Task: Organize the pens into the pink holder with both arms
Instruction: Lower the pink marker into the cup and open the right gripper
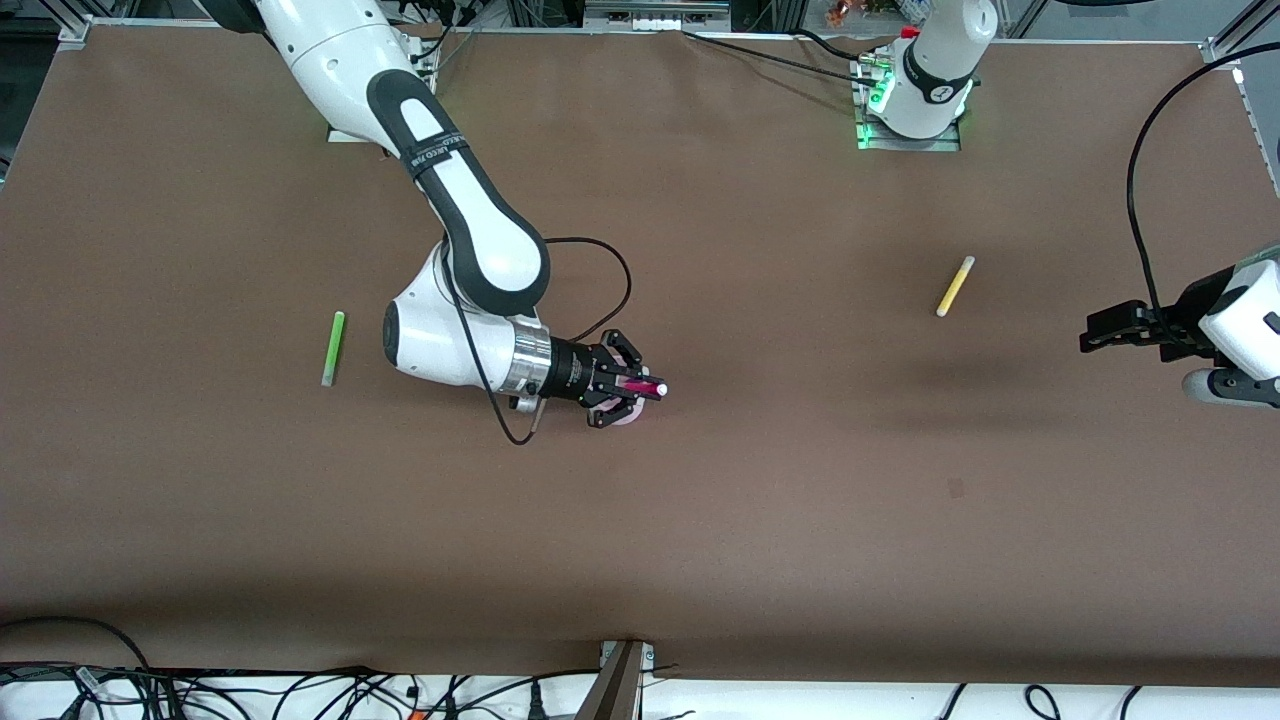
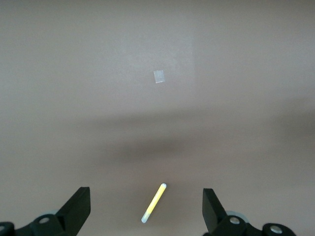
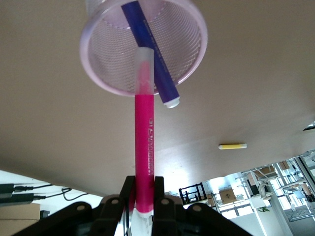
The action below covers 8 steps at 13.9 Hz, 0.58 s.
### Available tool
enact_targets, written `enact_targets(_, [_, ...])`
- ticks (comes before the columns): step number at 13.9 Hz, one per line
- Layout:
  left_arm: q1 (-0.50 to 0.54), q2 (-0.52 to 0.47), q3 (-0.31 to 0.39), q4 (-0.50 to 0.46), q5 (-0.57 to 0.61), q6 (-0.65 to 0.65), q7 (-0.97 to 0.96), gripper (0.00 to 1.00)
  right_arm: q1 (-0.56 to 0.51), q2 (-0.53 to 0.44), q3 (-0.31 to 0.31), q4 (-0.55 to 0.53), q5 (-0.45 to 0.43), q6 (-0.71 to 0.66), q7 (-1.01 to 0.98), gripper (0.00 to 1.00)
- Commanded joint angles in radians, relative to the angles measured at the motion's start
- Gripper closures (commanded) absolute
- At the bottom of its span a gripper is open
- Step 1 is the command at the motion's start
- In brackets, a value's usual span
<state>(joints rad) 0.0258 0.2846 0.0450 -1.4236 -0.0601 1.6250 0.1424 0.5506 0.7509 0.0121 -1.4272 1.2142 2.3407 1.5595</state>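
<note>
I see my right gripper clamped on the magenta pen, its tip inside the pink holder; my left gripper hangs spread wide over the yellow pen.

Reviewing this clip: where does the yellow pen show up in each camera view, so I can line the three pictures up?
Front view: the yellow pen lies on the brown table toward the left arm's end.
Left wrist view: it lies low in the picture, between the open fingers of the left gripper.
Right wrist view: it is small, off past the magenta pen.
Shared landmark: the brown table.
</note>
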Motion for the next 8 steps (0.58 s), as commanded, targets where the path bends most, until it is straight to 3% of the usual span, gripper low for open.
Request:
enact_targets(1, [0.003,-0.018,-0.005,-0.017,-0.020,-0.002,0.009,0.00,0.002,-0.002,0.002,-0.007,-0.008,0.002,0.025,0.78])
enact_targets(4, [0.003,-0.019,-0.005,-0.017,-0.020,-0.004,0.008,0.00,0.002,0.004,0.000,-0.007,-0.018,0.003,-0.002,0.77])
enact_targets(5, [0.002,-0.019,-0.005,-0.017,-0.020,-0.004,0.008,0.00,0.002,0.004,0.002,-0.007,-0.018,0.003,-0.016,0.63])
enact_targets(7, [0.000,-0.019,-0.005,-0.017,-0.020,-0.005,0.006,0.00,0.002,-0.002,-0.001,-0.006,-0.037,0.002,-0.029,0.18])
enact_targets(8, [-0.001,-0.019,-0.005,-0.017,-0.020,-0.005,0.006,0.00,0.002,-0.008,-0.001,-0.003,-0.086,0.002,-0.033,0.01])
